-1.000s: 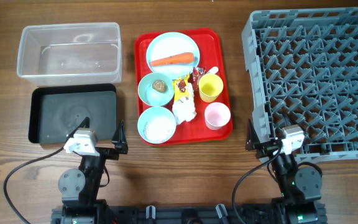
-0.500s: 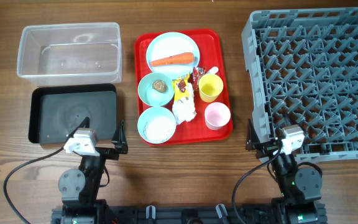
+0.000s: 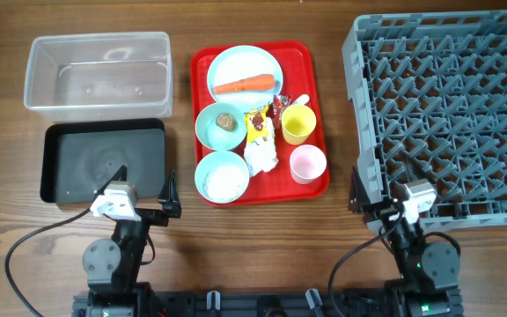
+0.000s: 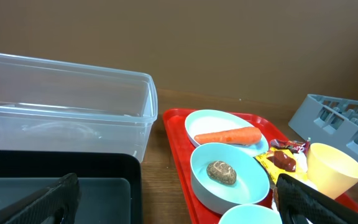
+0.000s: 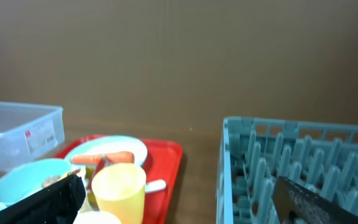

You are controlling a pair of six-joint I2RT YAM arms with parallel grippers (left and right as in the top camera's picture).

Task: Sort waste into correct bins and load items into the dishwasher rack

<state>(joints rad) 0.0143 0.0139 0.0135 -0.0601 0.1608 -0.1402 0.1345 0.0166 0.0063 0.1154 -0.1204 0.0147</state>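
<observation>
**Both arms low in frame, only the right moving, nothing sorted or loaded yet: handling notes**

Left gripper point(image 3: 145, 183) sits at the near edge of the black tray point(image 3: 77, 167), jaws spread wide and empty. Right gripper point(image 3: 383, 201) is at the lower-left corner of the dishwasher rack point(image 3: 447, 106), also wide and empty.

All the work is on the red tray point(image 3: 299, 66), centre of the overhead frame.
- Carrot point(image 3: 245, 85) lies across the plate point(image 3: 245, 62). Probably stiff and light; pinch across the middle, as the tapered end may slip.
- Brown lump point(image 3: 226, 121) is in the upper bowl point(image 3: 205, 129). It is small, so the fingers must reach down inside the rim.
- Rice point(image 3: 224, 180) fills the lower bowl point(image 3: 200, 167). Loose grains look ungrippable; tipping the bowl seems more workable.
- Tissue point(image 3: 260, 157) and wrappers point(image 3: 257, 123) are soft and very light. The wrappers are likely slick, so take a crumpled fold.
- Yellow cup point(image 3: 297, 124), pink cup point(image 3: 307, 163) and both bowls are probably rigid, light and smooth. Take them by the rim wall.
- Spoon point(image 3: 299, 101) is thin and flat, tucked between plate and yellow cup. I expect this to be the hardest pick.

Obstacles: the tray items crowd together, and the wrappers touch the upper bowl and tissue. The clear tub point(image 3: 98, 72), upper left, has tall walls to clear. The rack's pegs limit where things can be set.
</observation>
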